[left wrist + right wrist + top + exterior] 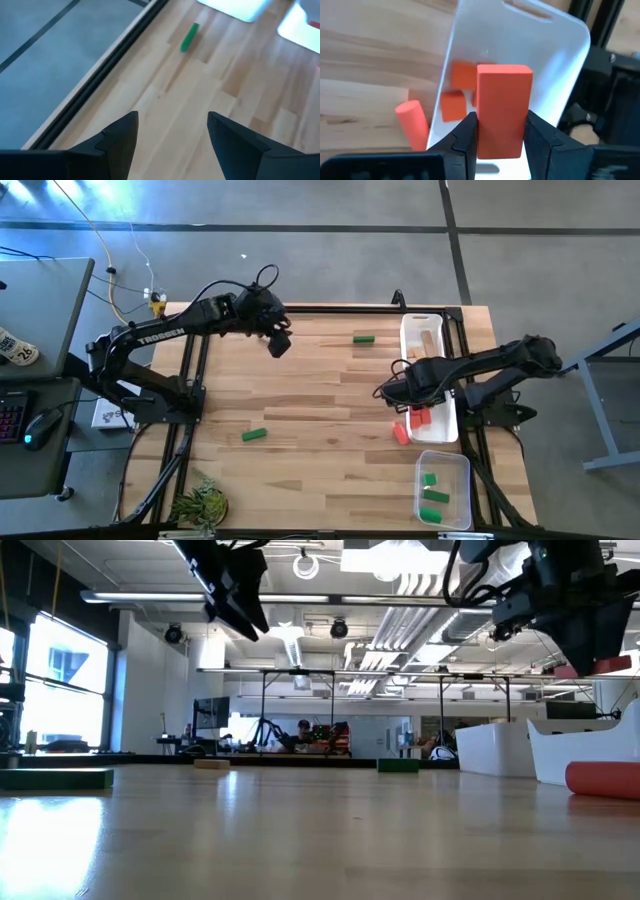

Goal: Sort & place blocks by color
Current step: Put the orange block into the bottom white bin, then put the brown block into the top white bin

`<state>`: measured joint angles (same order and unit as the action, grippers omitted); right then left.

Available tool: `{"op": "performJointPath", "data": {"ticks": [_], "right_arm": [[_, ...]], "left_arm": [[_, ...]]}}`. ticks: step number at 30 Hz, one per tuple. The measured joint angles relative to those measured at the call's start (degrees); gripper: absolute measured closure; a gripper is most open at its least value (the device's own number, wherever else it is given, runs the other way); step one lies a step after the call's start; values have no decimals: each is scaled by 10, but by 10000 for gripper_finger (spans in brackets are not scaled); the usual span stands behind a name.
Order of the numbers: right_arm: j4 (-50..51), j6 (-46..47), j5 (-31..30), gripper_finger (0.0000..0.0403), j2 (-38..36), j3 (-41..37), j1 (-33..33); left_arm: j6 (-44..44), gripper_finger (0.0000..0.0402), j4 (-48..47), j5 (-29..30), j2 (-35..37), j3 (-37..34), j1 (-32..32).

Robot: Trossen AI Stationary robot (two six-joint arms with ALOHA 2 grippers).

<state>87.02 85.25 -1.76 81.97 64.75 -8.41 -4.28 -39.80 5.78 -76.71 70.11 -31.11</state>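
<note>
My right gripper (402, 394) hangs over the nearer of two white trays (447, 330), shut on a red block (502, 107). Three red blocks (462, 75) lie in that tray, and tan blocks lie in the farther one. A red cylinder block (401, 433) lies on the table beside the nearer tray. My left gripper (280, 345) hovers open over the far left of the table, nothing between its fingers (120, 137). One green block (364, 338) lies ahead of it near the far edge. Another green block (254, 435) lies at the near left. My right gripper pinches the red block between its two fingers, one on each of its two long sides (484, 135). The fingers come from above, pointing steeply down. The block's free end (504, 70) sticks out past the fingertips, and the block is lifted clear above the nearer white tray.
A clear tray (462, 465) with green blocks (434, 497) stands at the near right. A small plant (203, 505) sits at the near left corner. Black frame rails run along the table's left and right sides. The middle of the wooden table (320, 400) is bare.
</note>
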Motion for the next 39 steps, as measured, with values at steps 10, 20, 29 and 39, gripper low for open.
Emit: {"op": "performJointPath", "data": {"ticks": [10, 20, 29, 39], "right_arm": [[17, -16, 48, 284, 12, 0, 36], [30, -17, 29, 237, 13, 0, 37], [30, -68, -9, 234, 13, 0, 48], [-30, -185, -40, 233, 13, 0, 116]], "left_arm": [[-1, 177, -3, -2, -42, 1, -68], [9, 177, -11, -40, -110, 1, -119], [-8, 177, -2, -36, -130, 0, -160], [-7, 177, -1, -36, -130, 0, -204]]}}
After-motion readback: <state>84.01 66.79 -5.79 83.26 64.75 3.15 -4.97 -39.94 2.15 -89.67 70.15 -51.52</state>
